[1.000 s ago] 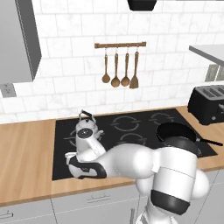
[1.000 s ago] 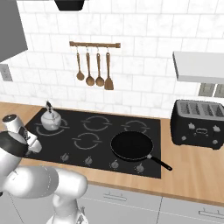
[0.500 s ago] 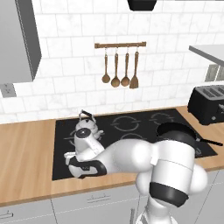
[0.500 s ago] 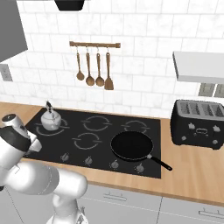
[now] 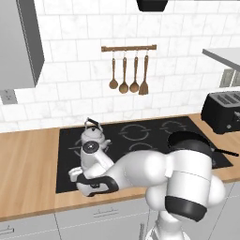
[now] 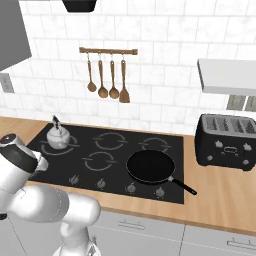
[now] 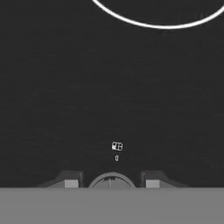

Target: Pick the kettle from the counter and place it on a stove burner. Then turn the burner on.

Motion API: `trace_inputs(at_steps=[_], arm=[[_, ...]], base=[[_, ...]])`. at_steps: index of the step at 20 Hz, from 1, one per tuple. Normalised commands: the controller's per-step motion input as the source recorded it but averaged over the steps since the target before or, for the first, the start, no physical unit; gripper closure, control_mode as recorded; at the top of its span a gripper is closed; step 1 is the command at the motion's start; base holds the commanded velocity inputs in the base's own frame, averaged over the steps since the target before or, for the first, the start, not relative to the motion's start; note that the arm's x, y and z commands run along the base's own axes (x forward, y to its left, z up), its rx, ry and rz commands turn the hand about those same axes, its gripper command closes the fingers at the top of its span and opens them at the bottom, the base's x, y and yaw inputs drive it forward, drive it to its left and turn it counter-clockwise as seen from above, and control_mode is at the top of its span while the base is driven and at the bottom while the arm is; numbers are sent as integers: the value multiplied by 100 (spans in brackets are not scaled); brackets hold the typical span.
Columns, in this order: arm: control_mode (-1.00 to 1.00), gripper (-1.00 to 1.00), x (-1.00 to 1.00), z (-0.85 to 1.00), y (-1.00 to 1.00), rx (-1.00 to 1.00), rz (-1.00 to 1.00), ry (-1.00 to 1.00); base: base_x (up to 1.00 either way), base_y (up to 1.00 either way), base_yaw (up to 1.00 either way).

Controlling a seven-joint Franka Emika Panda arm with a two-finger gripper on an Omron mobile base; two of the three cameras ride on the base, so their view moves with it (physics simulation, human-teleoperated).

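The silver kettle (image 5: 93, 137) (image 6: 58, 136) stands upright on the back-left stove burner (image 6: 70, 148) of the black cooktop (image 5: 140, 140). The light-brown counter (image 5: 28, 164) runs around the cooktop. My gripper (image 7: 112, 183) hangs low over the cooktop's front left corner, in front of the kettle and apart from it. In the hand view its two fingertips (image 7: 72, 182) flank a round stove knob (image 7: 109, 183), and the gripper is shut on it. A white ring arc (image 7: 166, 24) curves across the top of the hand view.
A black frying pan (image 6: 150, 166) sits on the front right burner, handle to the right. Several other knobs (image 6: 101, 184) line the cooktop's front edge. A black toaster (image 6: 227, 142) stands at the right. Wooden utensils (image 6: 107, 75) hang on the wall.
The arm has shifted only slightly over the front left of the cooktop. The kettle has stayed on its burner.
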Motion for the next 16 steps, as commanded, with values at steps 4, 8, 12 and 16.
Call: trace_inputs(at_steps=[4, 8, 12, 16], arm=[[-100, 100, -15, 0, 11, -10, 57, -17], [-100, 100, -3, 0, 14, -11, 59, -18], [-100, -100, 0, 10, 17, -11, 49, -17], [-100, -100, -4, 70, 6, -5, 16, -30]], base=[[0, 0, 0], [0, 0, 0], [0, 0, 0], [0, 0, 0]])
